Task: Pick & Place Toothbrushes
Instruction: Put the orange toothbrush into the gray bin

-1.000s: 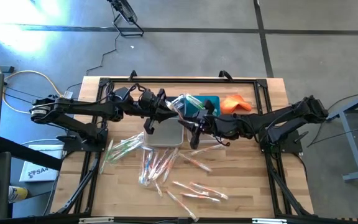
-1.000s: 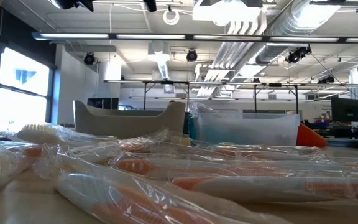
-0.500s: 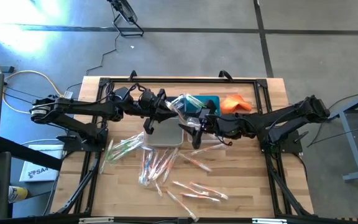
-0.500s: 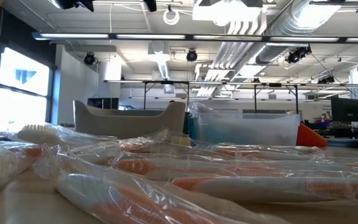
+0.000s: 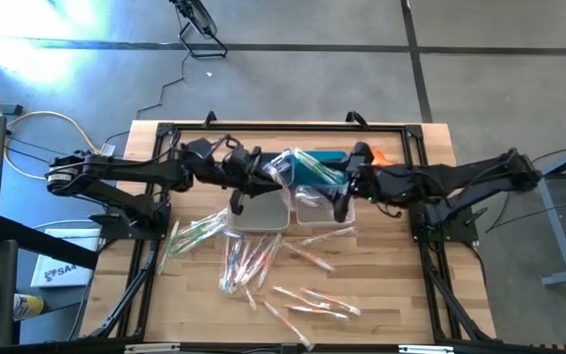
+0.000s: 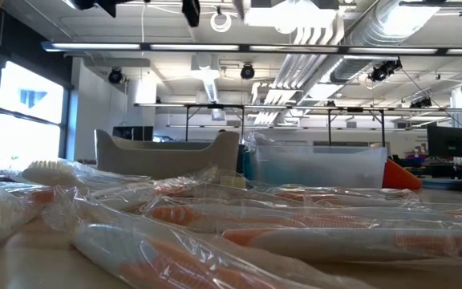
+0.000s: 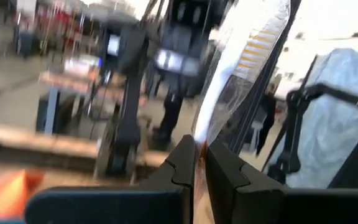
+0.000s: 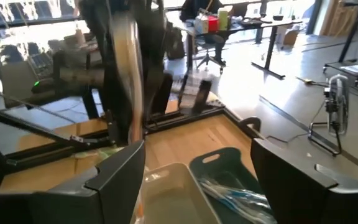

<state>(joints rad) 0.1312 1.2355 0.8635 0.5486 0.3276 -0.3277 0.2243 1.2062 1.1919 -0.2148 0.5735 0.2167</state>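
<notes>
Currently holding one wrapped toothbrush (image 5: 301, 162) clenched in left gripper (image 5: 281, 169), long axis toward 5 o'clock above grey bin (image 5: 314, 173); right gripper (image 5: 342, 200) hanging released, empty, nearest, at 4 o'clock of it.

Teal bin (image 5: 324, 167); grey bin (image 5: 258, 209); orange cloth (image 5: 379, 155); green, pink-red toothbrushes (image 5: 254, 261); tan wood table (image 5: 381, 295).

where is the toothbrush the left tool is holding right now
In the high view the wrapped toothbrush is clamped in the left tool, held above the bins at the table's far middle, with the open right tool just beside it.
</notes>
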